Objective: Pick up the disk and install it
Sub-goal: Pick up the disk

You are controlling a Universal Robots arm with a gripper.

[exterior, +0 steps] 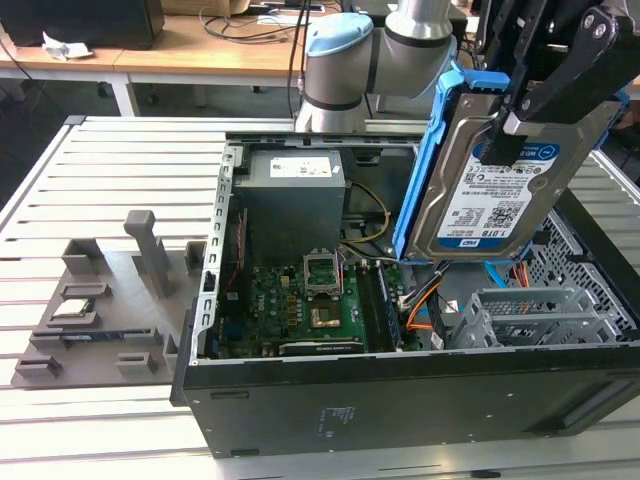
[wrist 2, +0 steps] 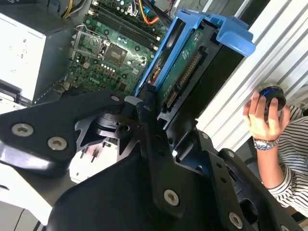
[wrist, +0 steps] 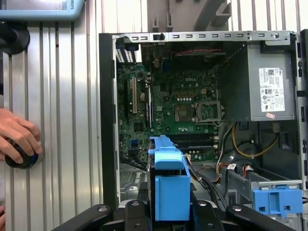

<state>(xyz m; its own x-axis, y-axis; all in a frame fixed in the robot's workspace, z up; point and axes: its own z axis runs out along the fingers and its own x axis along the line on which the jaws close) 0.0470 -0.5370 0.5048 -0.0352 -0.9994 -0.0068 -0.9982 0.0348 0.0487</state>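
Observation:
The disk (exterior: pixel 490 190), silver with a white-and-blue label and a blue carrier rail, hangs tilted on edge above the open computer case (exterior: pixel 400 385), over its right side in the exterior view. My gripper (exterior: pixel 512 122) is shut on the disk from above, with its black fingers (exterior: pixel 560 75) clamping both faces. In the second wrist view the disk (wrist 2: pixel 183 72) shows its green circuit board side between the fingers (wrist 2: pixel 144 120). In the first wrist view, the blue carrier (wrist: pixel 168 187) stands end-on above the case, held in the gripper (wrist: pixel 168 214).
Inside the case lie a motherboard (exterior: pixel 300 300), a grey power supply (exterior: pixel 290 190) and a metal drive cage (exterior: pixel 530 315) with orange cables beside it. A grey fixture (exterior: pixel 100 310) sits at the exterior view's left. A person's hand (wrist: pixel 19 139) rests on a round knob outside the case.

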